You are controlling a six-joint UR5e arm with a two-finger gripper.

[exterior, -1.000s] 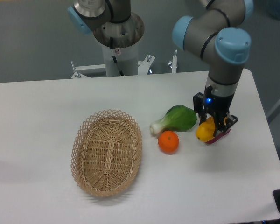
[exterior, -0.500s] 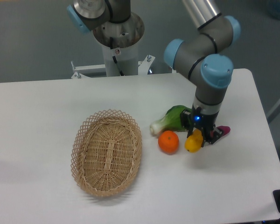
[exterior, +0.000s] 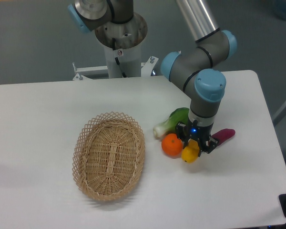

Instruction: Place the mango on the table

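The mango point(exterior: 190, 153) is yellow with an orange tint and sits between the fingers of my gripper point(exterior: 195, 144), low over the white table point(exterior: 47, 119). The gripper is shut on it, pointing straight down. The mango's lower end is at or just above the tabletop; I cannot tell whether it touches. It is right next to the round orange point(exterior: 172, 145), on that fruit's right side.
A green leafy vegetable point(exterior: 170, 121) lies behind the orange. A purple sweet potato point(exterior: 223, 135) lies to the right of the gripper. An oval wicker basket point(exterior: 109, 155) stands empty to the left. The robot base point(exterior: 120, 43) is at the back.
The gripper has carried the mango left and toward the front, away from the sweet potato, which now lies uncovered, and down beside the orange.
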